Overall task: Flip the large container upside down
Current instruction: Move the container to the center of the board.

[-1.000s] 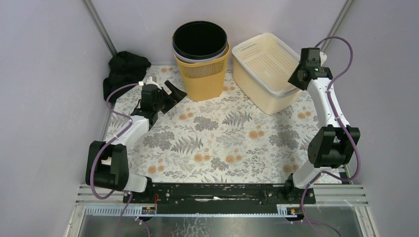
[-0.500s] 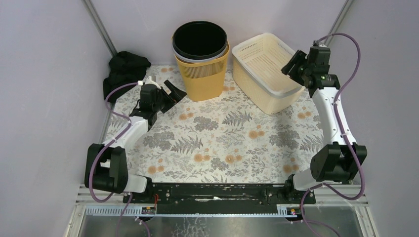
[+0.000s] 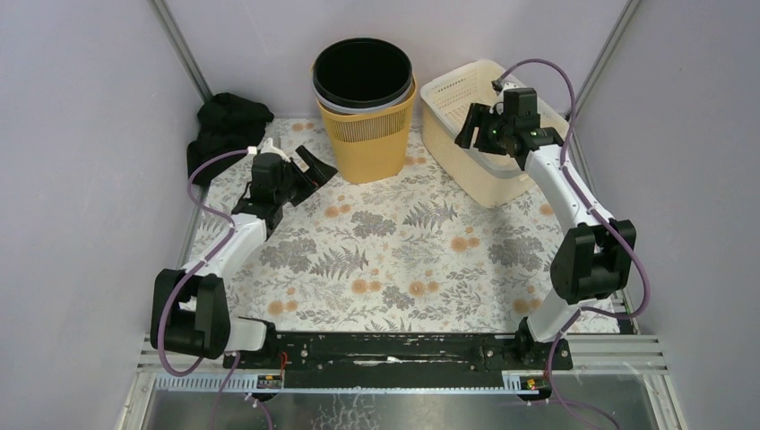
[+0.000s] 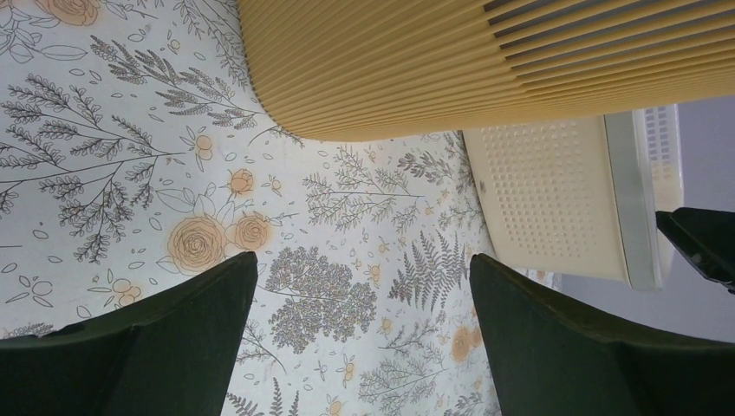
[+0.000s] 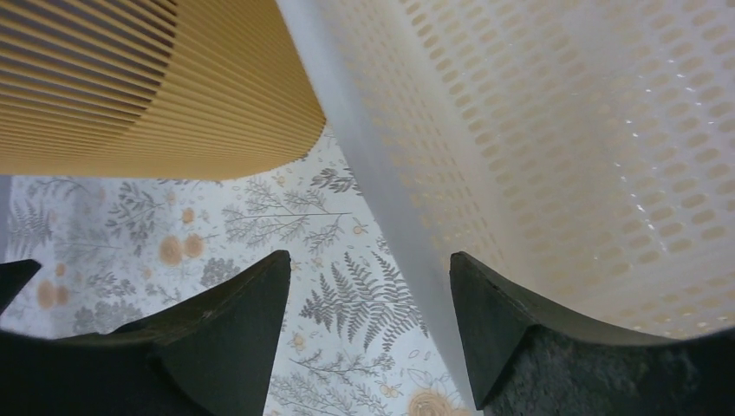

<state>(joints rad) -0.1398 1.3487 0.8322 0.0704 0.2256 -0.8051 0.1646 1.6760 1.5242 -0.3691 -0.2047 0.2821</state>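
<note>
Top external, cream perforated basket (image 3: 462,166), upright

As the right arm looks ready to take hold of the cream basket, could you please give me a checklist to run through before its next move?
1. Right hand open: ok, jaws wide apart.
2. Cream basket rim lined up: ok, in the right wrist view it runs through the gap between the fingers.
3. Fingers low enough to bite the rim: cannot tell.
4. Basket empty: cannot tell, nothing shows inside, but the arm hides part.
5. Room to tip: ok toward the front, bare tablecloth there; the yellow bin stands close beside it.
6. Left hand out of the way: ok, open near the bin, apart from the basket.
</note>
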